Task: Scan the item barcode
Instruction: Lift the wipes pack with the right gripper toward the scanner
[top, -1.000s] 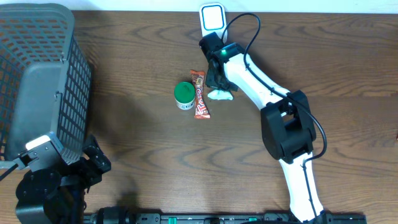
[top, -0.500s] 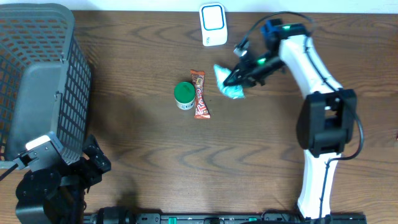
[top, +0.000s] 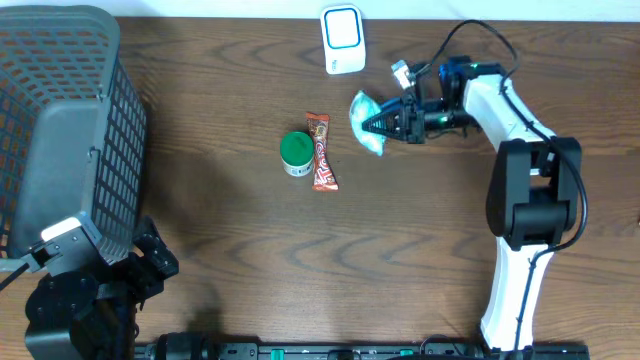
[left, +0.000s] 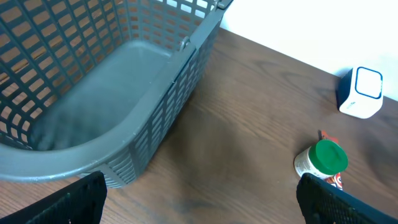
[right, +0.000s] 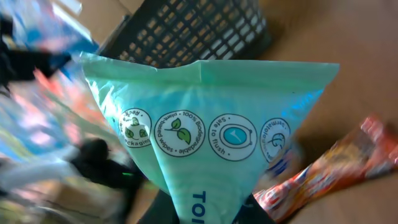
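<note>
Right gripper (top: 383, 124) pinches the green pouch (top: 364, 108) — wide sealed edge pointing away, leftward — left gripper (left: 205, 202) spread.

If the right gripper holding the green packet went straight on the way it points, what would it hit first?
The grey basket on the left, if the right gripper passes above the candy bar and the green-lidded jar; it may, but height is unclear.

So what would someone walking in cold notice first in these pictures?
Probably the right gripper, on its white arm, pinching a pale green plastic packet over the brown wooden table, near the small white scanner box at the far edge. Next comes the big dark grey mesh basket on the left, then the green-lidded little jar beside a red snack bar wrapper mid-table.
</note>
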